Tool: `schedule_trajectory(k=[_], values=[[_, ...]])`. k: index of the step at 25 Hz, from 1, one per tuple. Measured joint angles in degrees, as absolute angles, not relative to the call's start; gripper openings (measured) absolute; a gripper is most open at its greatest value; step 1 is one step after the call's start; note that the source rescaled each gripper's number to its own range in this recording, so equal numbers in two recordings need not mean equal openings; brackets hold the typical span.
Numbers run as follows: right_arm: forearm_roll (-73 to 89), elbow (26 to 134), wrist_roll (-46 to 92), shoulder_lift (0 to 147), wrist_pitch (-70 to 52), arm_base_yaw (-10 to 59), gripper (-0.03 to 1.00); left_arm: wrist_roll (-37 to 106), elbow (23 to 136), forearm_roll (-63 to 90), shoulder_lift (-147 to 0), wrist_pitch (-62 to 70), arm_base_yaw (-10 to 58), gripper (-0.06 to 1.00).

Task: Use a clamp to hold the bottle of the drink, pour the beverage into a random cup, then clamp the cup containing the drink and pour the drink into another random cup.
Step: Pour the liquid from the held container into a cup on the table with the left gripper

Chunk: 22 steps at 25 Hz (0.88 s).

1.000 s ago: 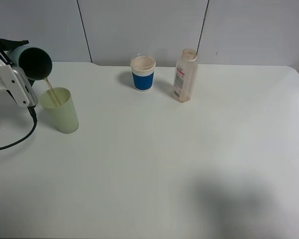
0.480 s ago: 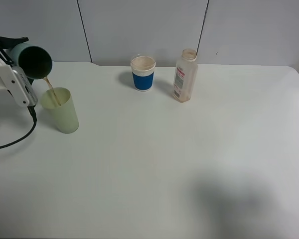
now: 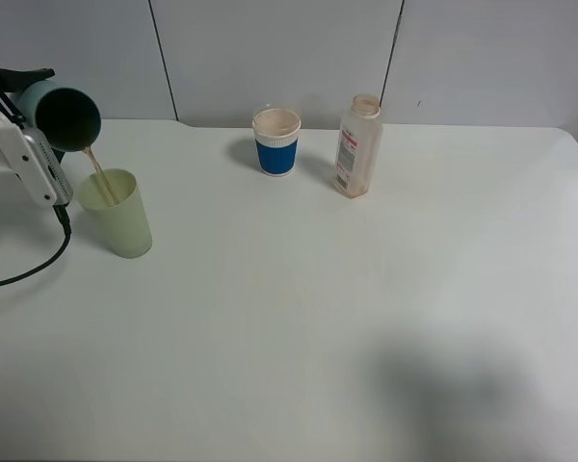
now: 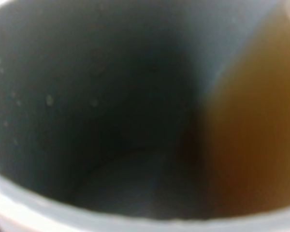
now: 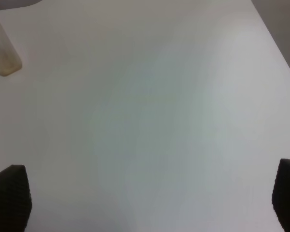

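My left gripper (image 3: 19, 96) is shut on the teal-green cup containing the drink (image 3: 65, 117), held tilted at the far left. A thin stream of brown beverage (image 3: 98, 173) runs from its rim into the pale yellow-green tumbler (image 3: 118, 214) standing just below. The left wrist view looks into the teal cup (image 4: 96, 96), with beverage (image 4: 251, 125) pooled along one side. The bottle (image 3: 357, 146) stands upright at the back centre, nearly drained. My right gripper (image 5: 147, 200) is open above bare table, out of the exterior view; the bottle's base (image 5: 2, 53) shows in the right wrist view.
A blue-sleeved white paper cup (image 3: 276, 141) stands left of the bottle at the back. A black cable (image 3: 39, 265) loops on the white table (image 3: 366, 289) beside the left arm. A soft shadow lies on the table's front right.
The teal cup has hardly moved and the stream keeps running into the yellow-green tumbler. Everything else stands as before.
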<state>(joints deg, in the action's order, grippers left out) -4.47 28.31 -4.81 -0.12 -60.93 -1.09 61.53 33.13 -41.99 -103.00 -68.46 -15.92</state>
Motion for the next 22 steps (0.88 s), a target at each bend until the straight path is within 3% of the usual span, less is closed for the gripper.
schedule_trajectory(k=[22], values=[[-4.47,28.31,-4.81,-0.12,-60.93,-1.09,1.00,63.16,33.13,-41.94,-103.00,-68.46,-15.92,0.00]])
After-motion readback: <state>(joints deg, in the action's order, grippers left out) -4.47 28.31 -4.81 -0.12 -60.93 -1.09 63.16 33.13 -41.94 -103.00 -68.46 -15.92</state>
